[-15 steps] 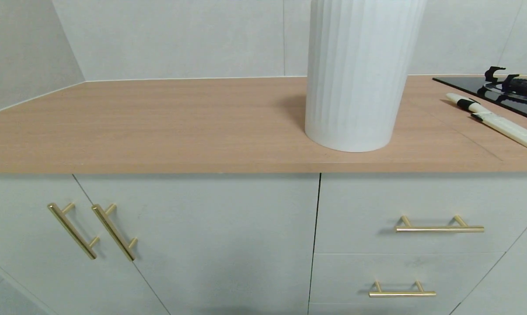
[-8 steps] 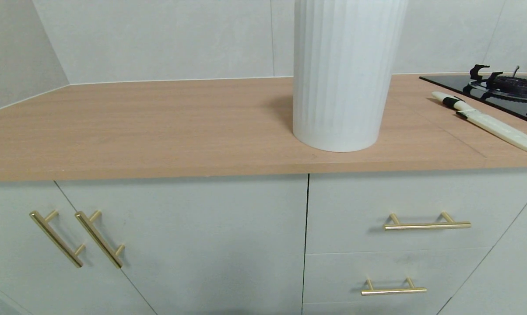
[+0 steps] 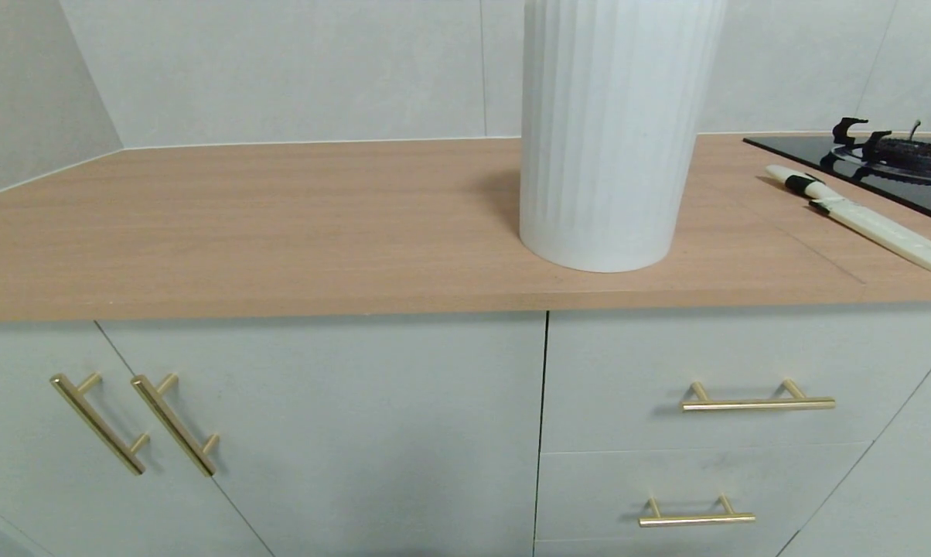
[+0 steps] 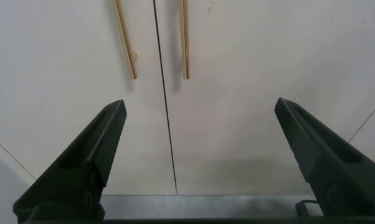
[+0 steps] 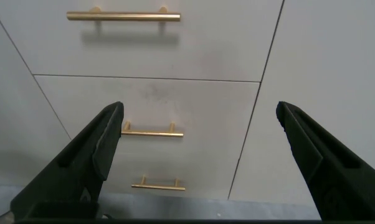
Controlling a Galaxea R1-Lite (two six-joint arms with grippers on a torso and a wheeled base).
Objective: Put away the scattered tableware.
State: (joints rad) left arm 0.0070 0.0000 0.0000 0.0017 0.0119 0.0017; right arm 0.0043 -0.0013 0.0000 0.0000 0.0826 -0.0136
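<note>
A cream knife with a black band on its handle lies on the wooden counter at the right, beside the hob. A tall white ribbed container stands on the counter right of centre. My left gripper is open, low in front of the cabinet doors with two gold handles. My right gripper is open too, facing the drawer fronts and their gold handles.
A black hob with a burner grate takes up the counter's far right. Below the counter are two cabinet doors at the left and stacked drawers at the right. Tiled walls close the back and left.
The head camera has shifted, so the whole scene slid left in the picture. The knife and the container keep their places on the counter.
</note>
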